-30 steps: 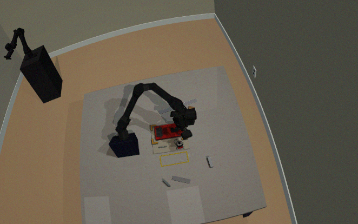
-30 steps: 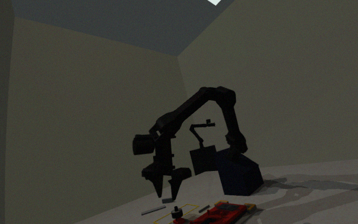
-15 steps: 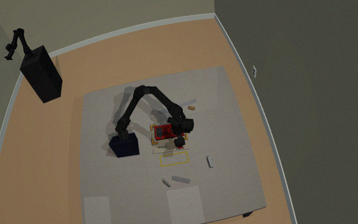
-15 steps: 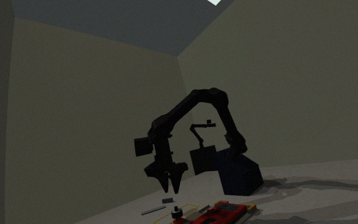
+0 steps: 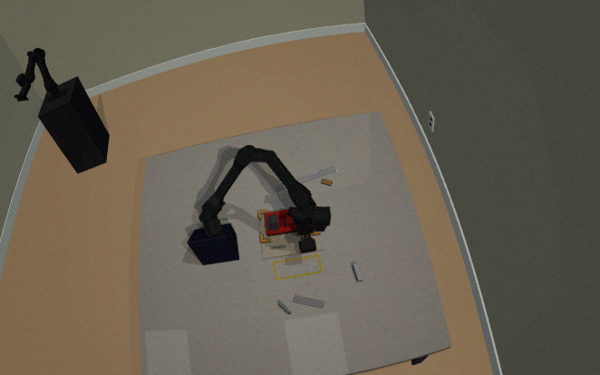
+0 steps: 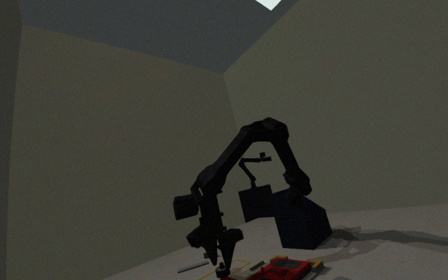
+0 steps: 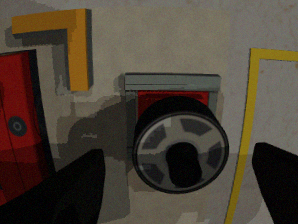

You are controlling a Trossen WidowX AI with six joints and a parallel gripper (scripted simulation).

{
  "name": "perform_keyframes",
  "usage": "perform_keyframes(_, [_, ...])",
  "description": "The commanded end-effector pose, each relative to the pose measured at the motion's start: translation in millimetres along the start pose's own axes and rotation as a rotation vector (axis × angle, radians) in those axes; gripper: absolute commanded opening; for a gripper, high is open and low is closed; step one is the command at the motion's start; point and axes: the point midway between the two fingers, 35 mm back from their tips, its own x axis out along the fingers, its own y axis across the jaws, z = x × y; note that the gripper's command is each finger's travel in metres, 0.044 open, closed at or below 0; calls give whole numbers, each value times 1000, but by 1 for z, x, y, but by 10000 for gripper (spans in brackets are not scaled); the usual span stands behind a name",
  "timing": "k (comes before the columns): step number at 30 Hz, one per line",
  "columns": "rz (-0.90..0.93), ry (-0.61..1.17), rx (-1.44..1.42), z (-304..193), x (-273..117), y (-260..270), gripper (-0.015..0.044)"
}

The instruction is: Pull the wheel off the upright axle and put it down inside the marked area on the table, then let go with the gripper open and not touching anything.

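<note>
The wheel (image 6: 222, 272) (image 7: 181, 135) is black with a grey spoked face and sits over a red base (image 7: 172, 95). A black post (image 7: 185, 172) stands up at its centre. In the top view the arm hides the wheel. My gripper (image 6: 221, 266) (image 7: 181, 157) points down over the wheel, open, with one finger to each side of it in the wrist view and a gap at both sides. Exact fingertip height against the wheel is hard to tell. The marked area (image 5: 275, 271) (image 7: 250, 100) is a yellow outline on the table beside the wheel's board.
A red block-like unit (image 5: 281, 228) (image 7: 15, 100) lies beside the wheel between orange corner brackets (image 7: 79, 55). A grey bar (image 7: 172, 81) edges the red base. Loose grey pieces (image 5: 308, 302) (image 5: 357, 272) and a small orange block (image 5: 326, 181) lie farther out.
</note>
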Motion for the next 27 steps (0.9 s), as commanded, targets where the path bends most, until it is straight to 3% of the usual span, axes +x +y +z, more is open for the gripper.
perform_keyframes(1, [5,0,7,-2,16,-1,300])
perform_keyframes(4, [5,0,7,-2,16,-1,300])
perform_keyframes(8, [3,11,5,-4,13,0,195])
perform_keyframes(16, [3,11,5,-4,13,0,142])
perform_keyframes(21, [3,10,5,-4,12,0,10])
perform_keyframes(27, [3,10,5,-3,10,0,0])
